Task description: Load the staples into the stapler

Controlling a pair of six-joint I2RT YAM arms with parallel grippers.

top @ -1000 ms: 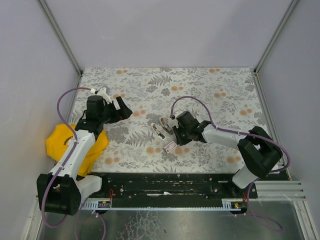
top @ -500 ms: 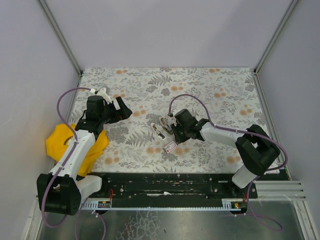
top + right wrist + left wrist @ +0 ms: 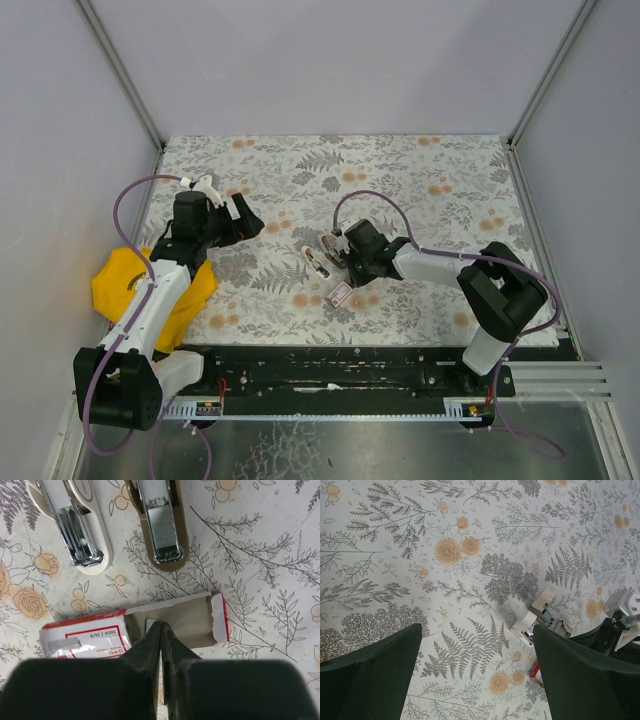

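The staples' red-and-white carton [image 3: 85,639] lies on the flowered mat with its grey inner tray [image 3: 192,617] slid out to the right. My right gripper [image 3: 160,625] points down into that tray with its fingertips together. A short grey strip of staples [image 3: 149,626] shows just left of the tips; I cannot tell whether it is pinched. Two staplers lie open beyond the tray, one white and one tan. From above, the right gripper [image 3: 348,278] sits between staplers [image 3: 318,258] and carton [image 3: 340,294]. My left gripper [image 3: 245,217] stands open, well left.
A yellow cloth [image 3: 115,282] lies off the mat's left edge under the left arm. The left wrist view looks past its two dark fingers [image 3: 370,675] at bare mat, with the staplers [image 3: 525,626] and the right arm [image 3: 620,605] at its right side.
The right gripper has shifted slightly left and down over the carton's tray and its jaws have closed together. The left arm has not moved.
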